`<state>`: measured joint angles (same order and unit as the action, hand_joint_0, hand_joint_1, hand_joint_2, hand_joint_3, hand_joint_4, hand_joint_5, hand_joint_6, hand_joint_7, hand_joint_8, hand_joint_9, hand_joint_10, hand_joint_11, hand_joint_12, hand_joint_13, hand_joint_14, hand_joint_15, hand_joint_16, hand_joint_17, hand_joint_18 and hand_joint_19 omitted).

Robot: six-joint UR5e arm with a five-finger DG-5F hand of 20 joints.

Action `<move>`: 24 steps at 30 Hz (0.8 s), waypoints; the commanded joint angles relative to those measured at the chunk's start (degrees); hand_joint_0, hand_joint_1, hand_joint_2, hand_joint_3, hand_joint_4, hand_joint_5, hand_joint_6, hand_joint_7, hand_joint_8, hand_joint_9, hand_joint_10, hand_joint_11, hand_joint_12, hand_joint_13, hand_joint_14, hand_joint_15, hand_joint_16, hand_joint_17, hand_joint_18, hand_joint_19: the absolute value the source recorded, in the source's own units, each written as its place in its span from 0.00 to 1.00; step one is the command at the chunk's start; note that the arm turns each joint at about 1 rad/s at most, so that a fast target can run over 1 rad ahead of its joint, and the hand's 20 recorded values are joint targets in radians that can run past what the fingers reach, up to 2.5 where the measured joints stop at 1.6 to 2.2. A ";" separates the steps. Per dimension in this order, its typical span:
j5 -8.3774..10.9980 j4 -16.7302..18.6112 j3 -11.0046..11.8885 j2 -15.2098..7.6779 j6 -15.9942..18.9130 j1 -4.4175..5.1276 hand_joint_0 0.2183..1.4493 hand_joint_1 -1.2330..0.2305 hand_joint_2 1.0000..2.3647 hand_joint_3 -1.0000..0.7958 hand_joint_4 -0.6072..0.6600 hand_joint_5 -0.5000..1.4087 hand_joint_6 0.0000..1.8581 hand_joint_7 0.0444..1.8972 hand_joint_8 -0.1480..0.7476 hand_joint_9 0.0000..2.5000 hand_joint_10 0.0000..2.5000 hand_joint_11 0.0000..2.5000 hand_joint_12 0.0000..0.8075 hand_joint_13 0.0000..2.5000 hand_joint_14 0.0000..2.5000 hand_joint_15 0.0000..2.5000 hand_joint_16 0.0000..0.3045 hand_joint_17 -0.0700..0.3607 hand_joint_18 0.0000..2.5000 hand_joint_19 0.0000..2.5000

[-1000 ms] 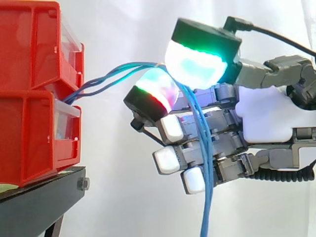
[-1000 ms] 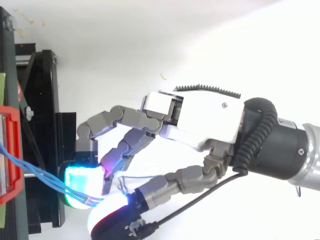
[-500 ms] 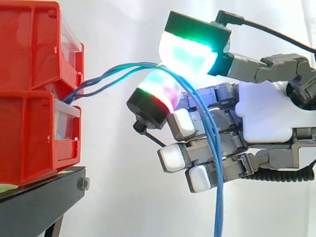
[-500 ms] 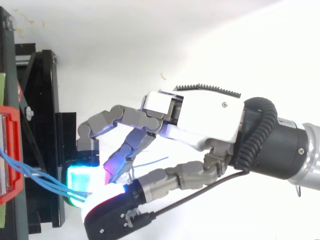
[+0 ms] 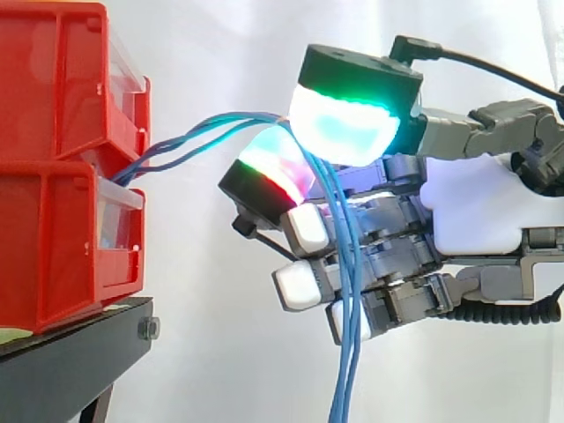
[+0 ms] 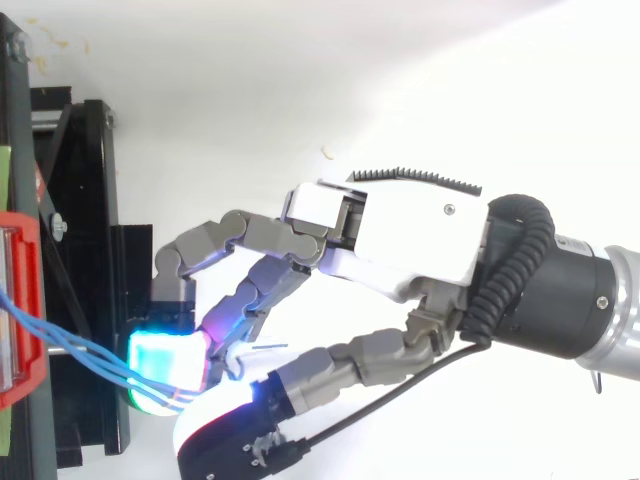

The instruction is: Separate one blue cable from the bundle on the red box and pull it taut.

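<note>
against a white curtain (image 5: 220,352): stacked red bins (image 5: 53,176) on a black stand (image 5: 79,352) at far left. out of the gap between the bins, blue cables (image 5: 203,132) arching right to frame centre. there pinched between two glowing pads (image 5: 344,123) of the hand (image 5: 467,211), then hanging across its curled fingers to the bottom edge.

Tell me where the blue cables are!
Side view: the blue cables run from the red bins at left to the hand, pinched between its pads, then hang down.
</note>
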<state>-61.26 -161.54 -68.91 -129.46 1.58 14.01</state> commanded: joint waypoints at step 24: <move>0.00 0.00 0.00 0.00 0.00 -0.03 0.34 0.30 0.01 0.39 0.58 0.18 0.45 0.57 0.55 0.43 0.01 0.26 0.46 0.40 0.01 0.18 0.17 0.43 0.35 0.25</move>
<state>-61.29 -161.54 -68.91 -129.46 1.58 13.99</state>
